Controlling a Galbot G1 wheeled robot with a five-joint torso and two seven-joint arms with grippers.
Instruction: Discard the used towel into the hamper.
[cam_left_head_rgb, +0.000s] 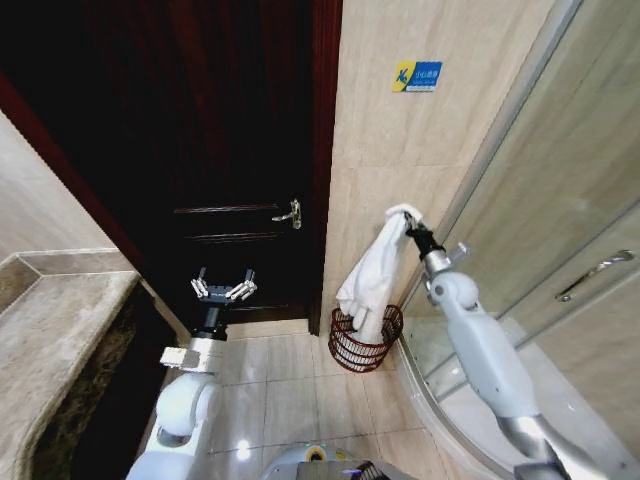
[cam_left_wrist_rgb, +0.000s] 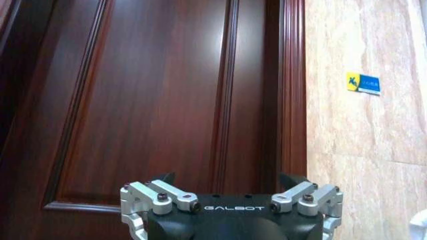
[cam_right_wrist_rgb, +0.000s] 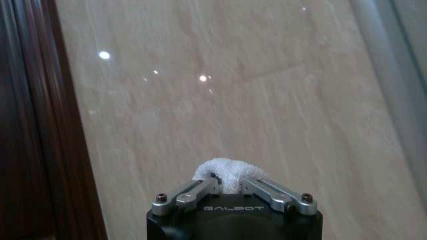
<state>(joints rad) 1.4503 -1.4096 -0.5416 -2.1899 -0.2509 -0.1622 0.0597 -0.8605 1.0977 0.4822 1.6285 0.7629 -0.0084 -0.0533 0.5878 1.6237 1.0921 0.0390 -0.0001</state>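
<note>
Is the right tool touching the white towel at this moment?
Touching. In the right wrist view the right tool is shut on the towel, with white cloth bunched between its fingers.

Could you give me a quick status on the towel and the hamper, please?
Right gripper shut on towel, held high above hamper; towel's tail hangs into it. Left gripper open, idle before door. Nothing in the way.

The head view is bright on the pale wall tiles (cam_left_head_rgb: 380, 150) and dim over the dark door (cam_left_head_rgb: 200, 130), whose upper panels sink into near black. Straight edges bow toward the corners. Small lamp reflections glint on the floor (cam_left_head_rgb: 245, 450). In the right wrist view, three bright spots glare on the glossy tile (cam_right_wrist_rgb: 200, 78), which looks soft.
</note>
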